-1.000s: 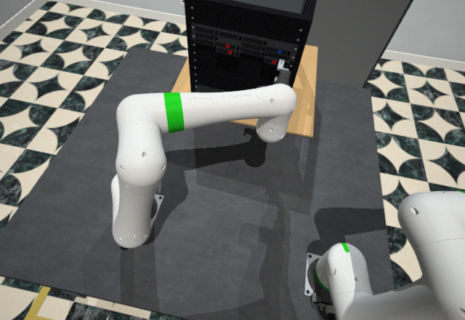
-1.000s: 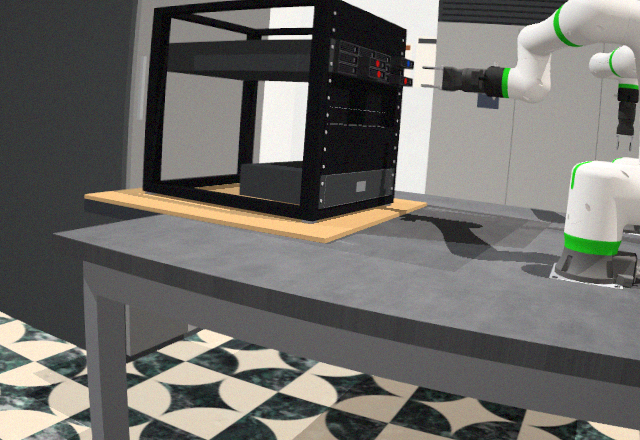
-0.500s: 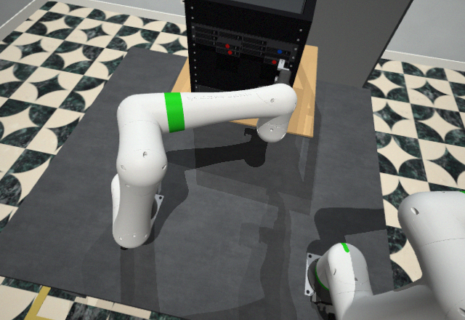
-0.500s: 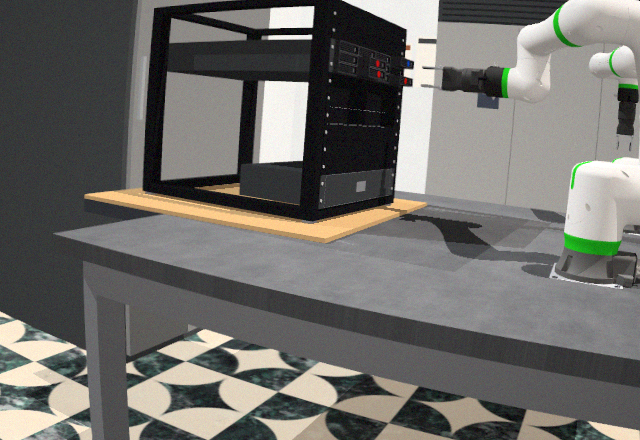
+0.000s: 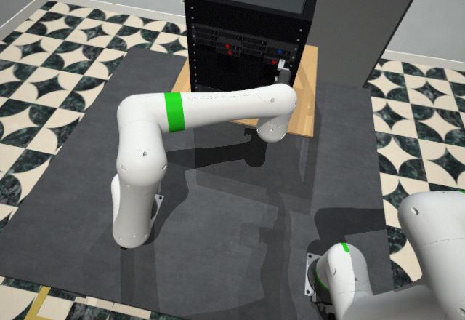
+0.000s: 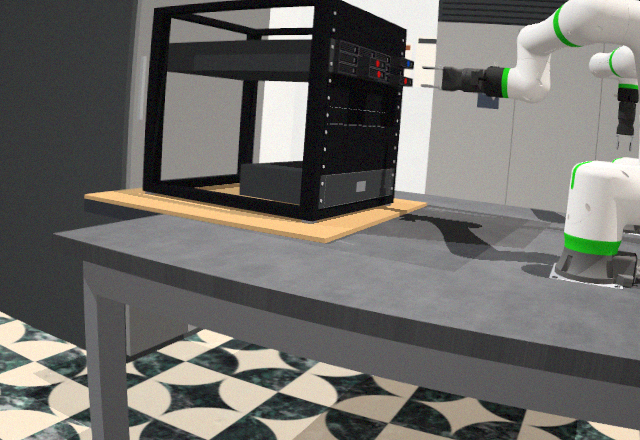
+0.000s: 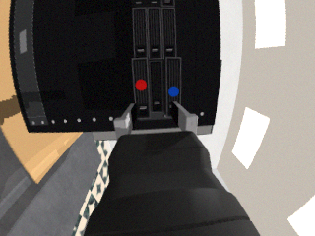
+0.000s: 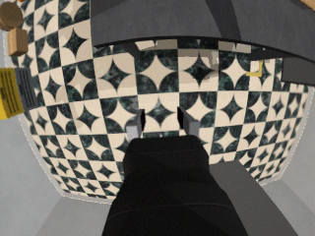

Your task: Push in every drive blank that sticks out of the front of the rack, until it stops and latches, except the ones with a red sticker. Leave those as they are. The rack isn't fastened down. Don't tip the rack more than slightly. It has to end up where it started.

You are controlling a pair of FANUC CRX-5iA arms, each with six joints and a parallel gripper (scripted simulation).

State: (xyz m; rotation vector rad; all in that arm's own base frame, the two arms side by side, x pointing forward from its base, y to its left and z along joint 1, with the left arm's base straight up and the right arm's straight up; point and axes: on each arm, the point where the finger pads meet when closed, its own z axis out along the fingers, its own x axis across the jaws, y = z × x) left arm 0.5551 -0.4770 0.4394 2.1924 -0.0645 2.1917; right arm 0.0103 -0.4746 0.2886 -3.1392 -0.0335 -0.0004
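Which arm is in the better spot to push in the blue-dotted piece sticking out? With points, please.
Probably the left: its open gripper [image 6: 428, 76] [image 7: 157, 120] faces the blue-stickered blank [image 5: 282, 52] [image 6: 408, 63] [image 7: 172, 79]; the right gripper [image 6: 623, 143] [image 8: 160, 114] points at the floor.

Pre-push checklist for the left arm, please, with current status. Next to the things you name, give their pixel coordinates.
1. Left jaws [image 5: 278, 72] [image 6: 428, 77] open and holding nothing: ok.
2. Blank with round blue sticker [image 5: 285, 52] [image 6: 408, 63] [image 7: 173, 74] sticks out, so still to push: ok.
3. Left jaws centred on the blue-stickered blank alone: not ok, they straddle it and the red-stickered blank [image 5: 269, 60] [image 6: 405, 81] [image 7: 141, 69] below.
4. Black metal rack [image 5: 249, 8] [image 6: 316, 115] [image 7: 59, 49] level on the tan wooden board [image 5: 309, 102] [image 6: 330, 233] [image 7: 36, 167]: ok, looks upright.
5. Rack exactly at its start position: cannot tell.
6. Right jaws [image 6: 623, 143] away from the rack: ok.
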